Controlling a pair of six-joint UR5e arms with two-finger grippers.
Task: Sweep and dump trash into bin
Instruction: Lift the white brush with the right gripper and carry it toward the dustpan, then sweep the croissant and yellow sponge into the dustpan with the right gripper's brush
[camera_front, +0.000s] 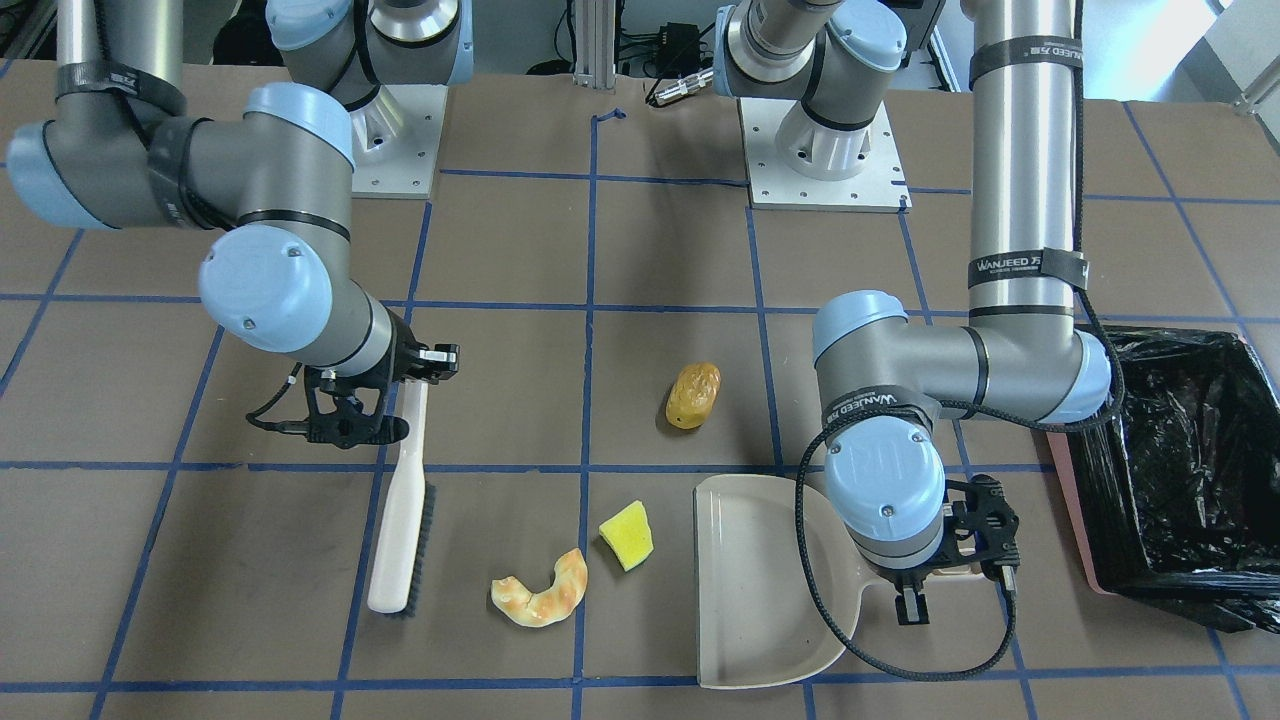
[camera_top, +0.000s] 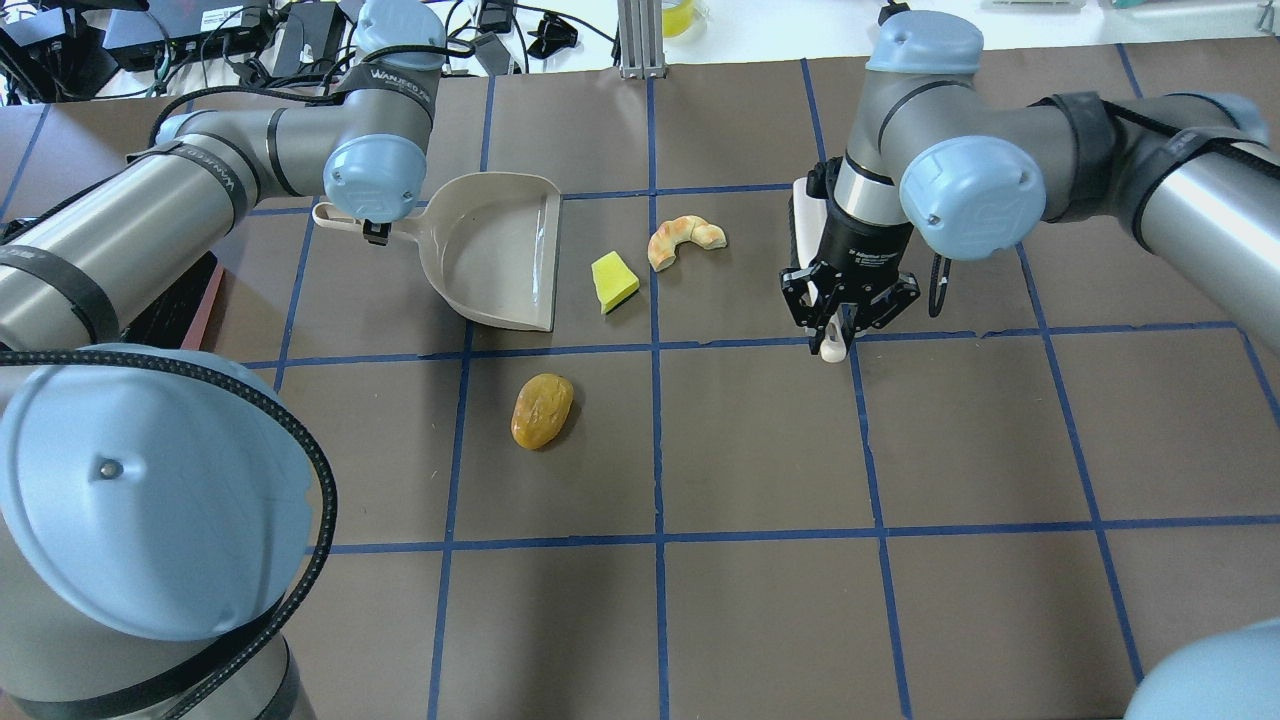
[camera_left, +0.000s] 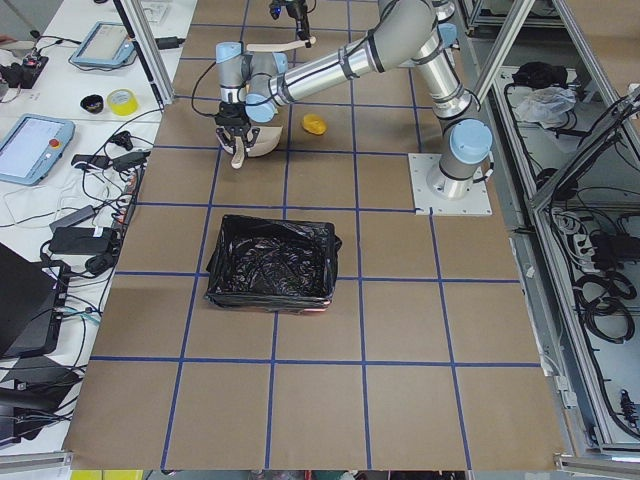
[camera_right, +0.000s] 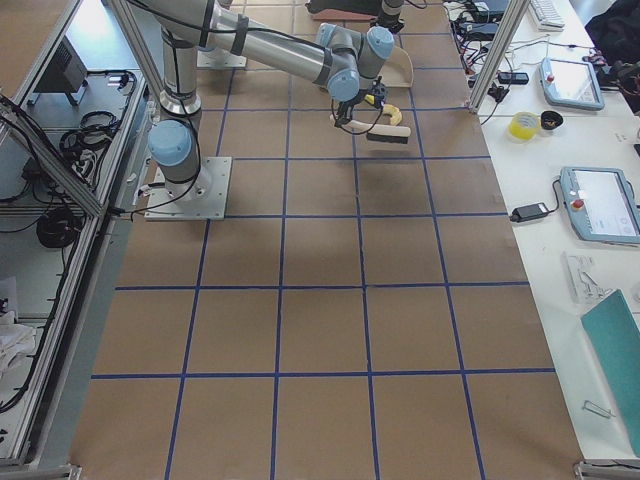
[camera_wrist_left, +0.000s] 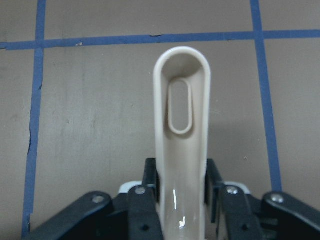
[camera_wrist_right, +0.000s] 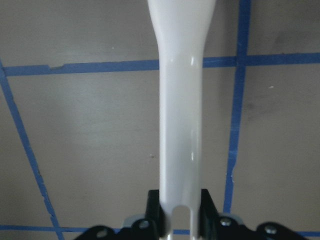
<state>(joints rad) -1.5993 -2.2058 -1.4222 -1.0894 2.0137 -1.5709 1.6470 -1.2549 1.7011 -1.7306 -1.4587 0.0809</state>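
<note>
Three trash items lie loose on the taped table (camera_front: 660, 240), and none is in the dustpan (camera_front: 750, 590); I judge the sweep not yet begun, though both tools are gripped.

Taken from the operators' side going toward the robot:

- Nearest is the croissant-shaped pastry (camera_front: 540, 592), lying between the bristle end of the hand brush (camera_front: 400, 520) and the dustpan's open lip.
- Just behind it is the yellow sponge wedge (camera_front: 627, 535), close to that lip but apart from it.
- Level with these, the left gripper (camera_wrist_left: 181, 185) is clamped on the dustpan's handle, with a finger pressed to each side; the pan sits flat and empty.
- Farther in is the bread roll (camera_front: 693, 395), well off the sweeping line.
- Beyond that, the right gripper (camera_wrist_right: 180, 210) is closed around the brush's white handle (whether the bristles touch the table cannot be told).
- Out at the robot's left, past the dustpan handle, is the bin (camera_front: 1080, 500), pink-walled and lined with a black bag.

The next move, in my judgement, calls for the brush to be drawn across toward the pan mouth, gathering the pastry and the sponge; the roll will need a separate stroke, or the pan shifted.
</note>
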